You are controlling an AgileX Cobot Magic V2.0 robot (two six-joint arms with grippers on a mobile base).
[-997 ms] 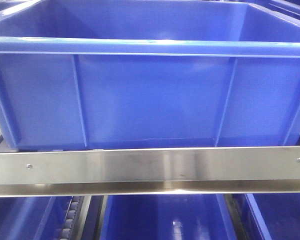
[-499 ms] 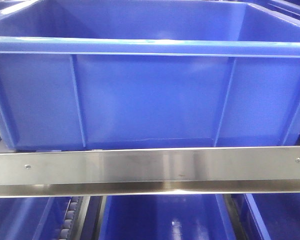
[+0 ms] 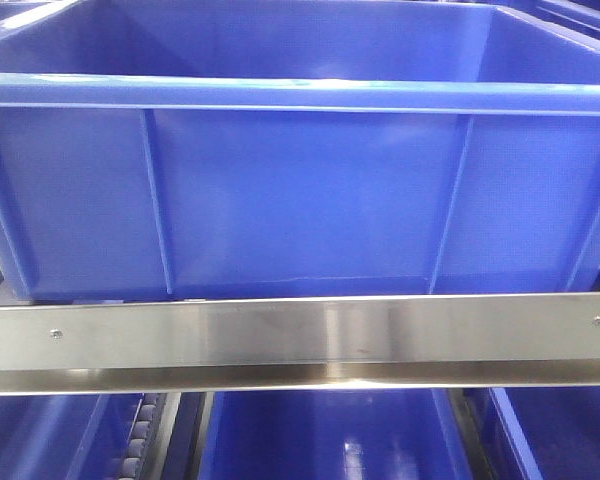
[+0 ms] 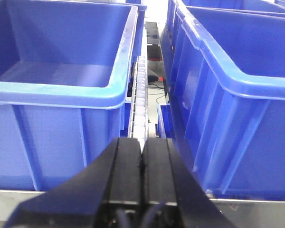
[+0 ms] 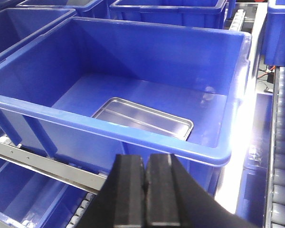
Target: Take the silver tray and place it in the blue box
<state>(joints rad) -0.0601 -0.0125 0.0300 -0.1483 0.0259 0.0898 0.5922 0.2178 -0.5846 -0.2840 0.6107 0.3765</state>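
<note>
Lying flat on the blue box (image 5: 133, 128) floor at frame centre is the silver tray (image 5: 142, 118). Both the left gripper (image 4: 142, 161) and right gripper (image 5: 145, 190) have jaws pressed together, holding nothing.

In the front view little altered; the blue box (image 3: 300, 190) showed no shift against the steel rail (image 3: 300, 335) toward any clock direction; only the faint glare on its front wall and rim wavered slightly.

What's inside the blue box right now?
The silver tray lies flat on the floor of the blue box, toward the near wall. The right wrist view shows nothing else there, though the near wall hides a strip of floor. The right gripper is shut outside it.
</note>
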